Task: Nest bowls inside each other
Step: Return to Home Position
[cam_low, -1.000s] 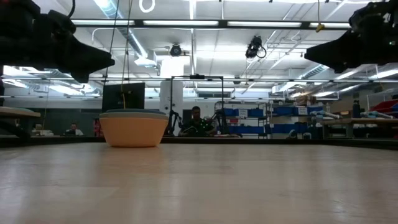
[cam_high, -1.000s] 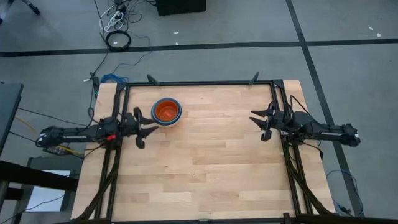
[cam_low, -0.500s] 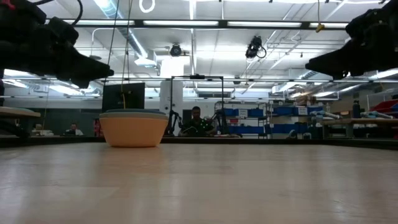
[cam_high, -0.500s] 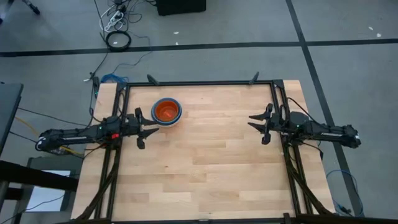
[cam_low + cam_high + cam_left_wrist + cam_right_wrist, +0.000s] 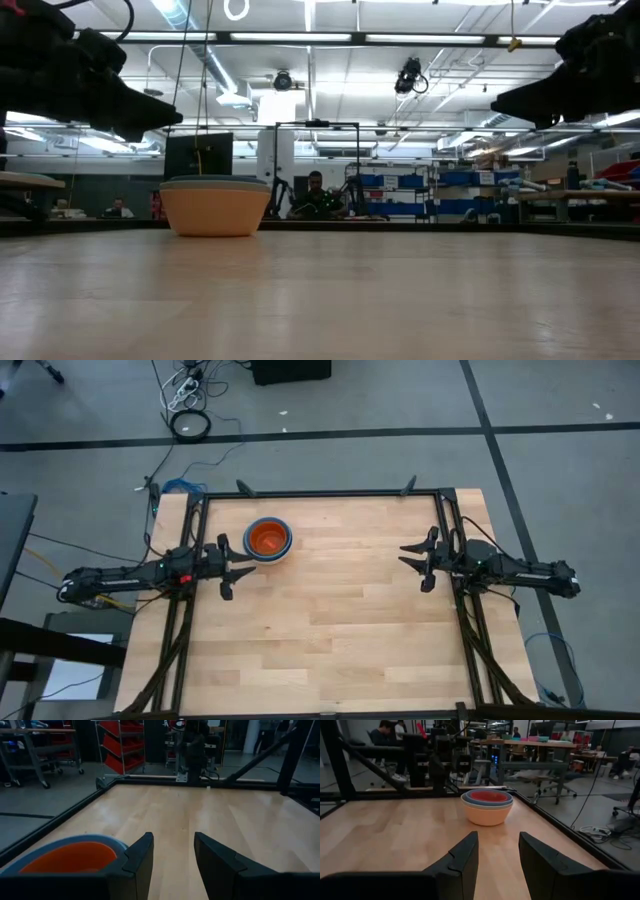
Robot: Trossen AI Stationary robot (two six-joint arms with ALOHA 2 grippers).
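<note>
Your bowl stack (image 5: 267, 539) sits nested, nothing loose. Left gripper (image 5: 236, 567) near it, right gripper (image 5: 416, 559) well apart; both spread, empty. Likely parking, work done.

Light wooden table (image 5: 330, 630); nested bowls (image 5: 267, 540) stand on it, toward left side.

Overhead straight down, low level across table (image 5: 340, 610), wrists facing inward, sharing bowls (image 5: 267, 539)
</note>
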